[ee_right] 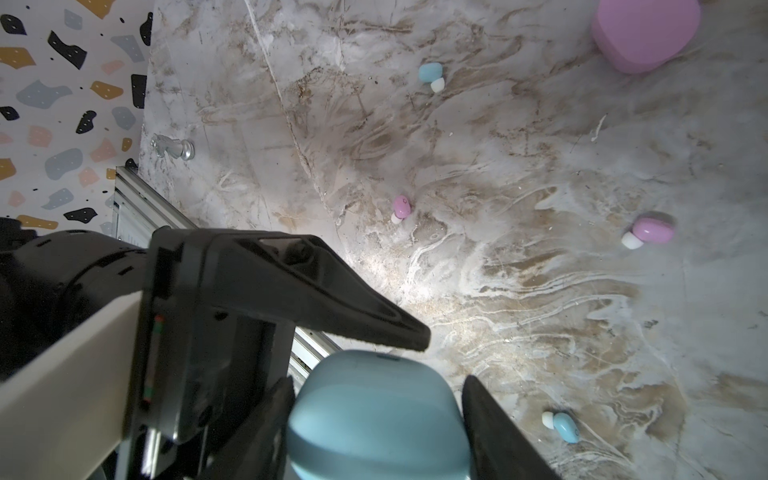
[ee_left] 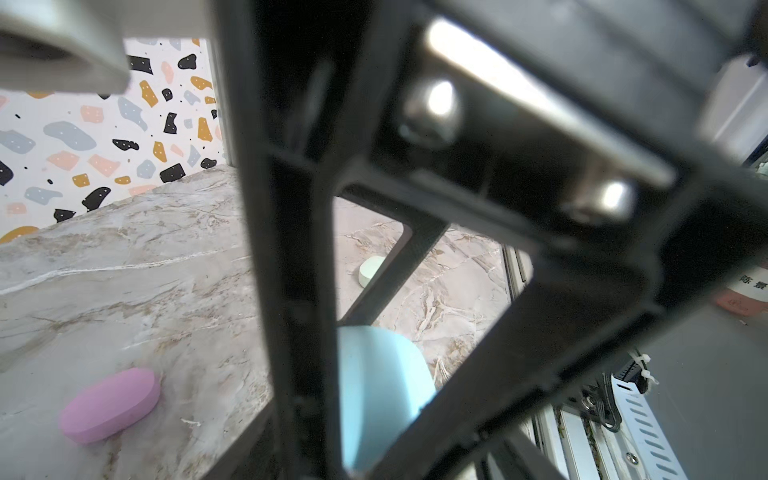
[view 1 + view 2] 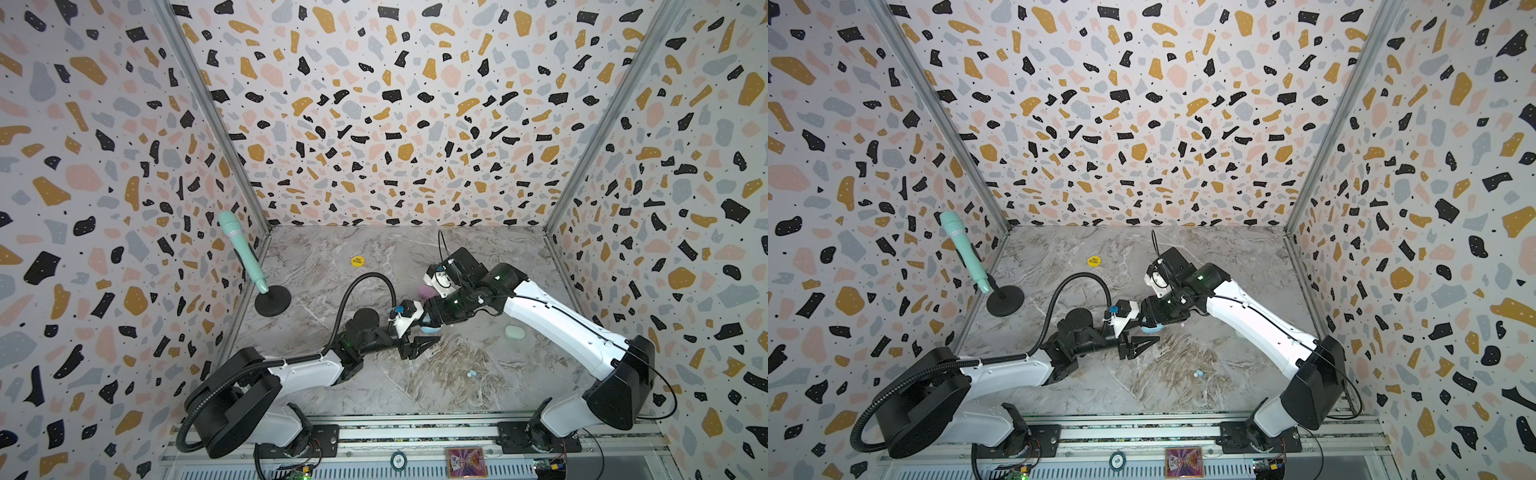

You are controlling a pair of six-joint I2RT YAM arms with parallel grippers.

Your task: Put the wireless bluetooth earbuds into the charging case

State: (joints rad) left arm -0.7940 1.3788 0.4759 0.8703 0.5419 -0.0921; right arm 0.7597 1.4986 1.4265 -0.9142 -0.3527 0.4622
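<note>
A blue bud (image 1: 561, 426) lies on the table (image 1: 540, 291) near the right gripper (image 1: 378, 382), off the outer side of one finger. A pink bud (image 1: 650, 230) sits farther out on that same side. A second pink bud (image 1: 401, 208) lies ahead of the fingertips, and a second blue bud (image 1: 430, 75) lies beyond it, well apart from the gripper. Each has a whitish tip and lies loose on the marble. In both top views a lone bud (image 3: 472, 373) (image 3: 1198, 373) rests between the two arms, nearer the front rail than either gripper. The right gripper (image 3: 431, 326) (image 3: 1151, 325) clamps the blue case (image 1: 378, 415) (image 3: 432, 331) (image 3: 1152, 330) (image 2: 378, 395), one finger pressed on each side. The left gripper (image 3: 426, 344) (image 3: 1147, 343) meets it tip to tip. One of its fingers (image 1: 332, 299) ends just beside the case's free end. I cannot tell whether it touches, but the left jaws stand about two thirds open. The pink case (image 1: 644, 33) (image 2: 110, 405) (image 3: 426, 291) lies far ahead of the right fingertips, partly hidden by the right wrist in a top view. The green case (image 3: 514, 331) (image 2: 370, 270) lies behind the right gripper, beside its forearm. A yellow disc (image 3: 358, 261) (image 3: 1094, 261) sits well away from both grippers, toward the back wall. A mint microphone (image 3: 243, 249) (image 3: 965, 249) on a black stand is off the left arm's outer side.
</note>
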